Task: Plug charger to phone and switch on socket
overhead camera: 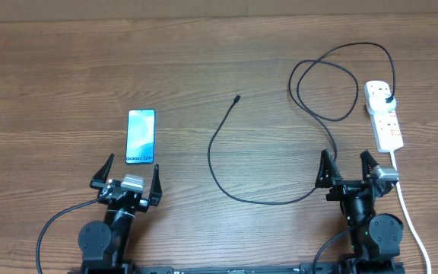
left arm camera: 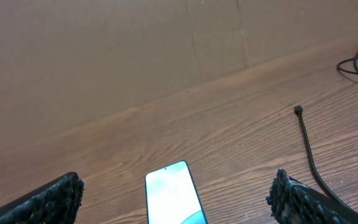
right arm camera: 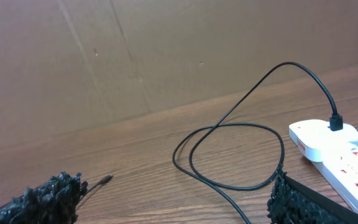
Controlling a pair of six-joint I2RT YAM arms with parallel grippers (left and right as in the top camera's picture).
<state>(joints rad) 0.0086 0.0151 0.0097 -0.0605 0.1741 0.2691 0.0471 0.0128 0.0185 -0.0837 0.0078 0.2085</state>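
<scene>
The phone [overhead camera: 141, 136] lies flat on the wooden table, light blue screen up, just ahead of my left gripper [overhead camera: 127, 177], which stands open and empty; the left wrist view shows the phone [left arm camera: 171, 199] between the spread fingers. The charger cable [overhead camera: 217, 164] loops across the middle of the table, its connector tip [overhead camera: 237, 97] lying free and its black plug [overhead camera: 387, 100] in the white socket strip [overhead camera: 384, 114] at the right. My right gripper [overhead camera: 348, 170] is open and empty beside the strip's near end. In the right wrist view the cable [right arm camera: 241, 134], tip [right arm camera: 106, 180] and socket [right arm camera: 334, 146] show.
The strip's white cord [overhead camera: 409, 213] runs down past the right arm toward the table's front edge. A brown cardboard wall [left arm camera: 135, 50] stands behind the table's far edge.
</scene>
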